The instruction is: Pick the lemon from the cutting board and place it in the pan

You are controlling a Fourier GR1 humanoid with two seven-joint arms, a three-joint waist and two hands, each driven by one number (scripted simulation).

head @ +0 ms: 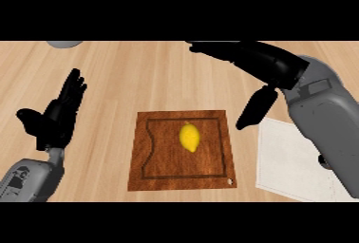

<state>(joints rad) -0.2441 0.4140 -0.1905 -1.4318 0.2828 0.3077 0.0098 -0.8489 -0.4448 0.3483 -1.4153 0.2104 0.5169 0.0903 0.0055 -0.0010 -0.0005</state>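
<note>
A yellow lemon (189, 136) lies near the middle of a dark wooden cutting board (160, 161) on the counter. My right hand (261, 59) hovers above and to the right of the board, fingers straight and spread, thumb hanging down toward the board's right edge. It touches nothing. My left hand (57, 116) rests open at the left, fingers up, well away from the board. No pan shows clearly in this view.
A white cloth or mat (291, 161) lies right of the board, partly under my right forearm. A grey rounded object (65, 43) peeks in at the top left edge. Light wood counter surrounds the board.
</note>
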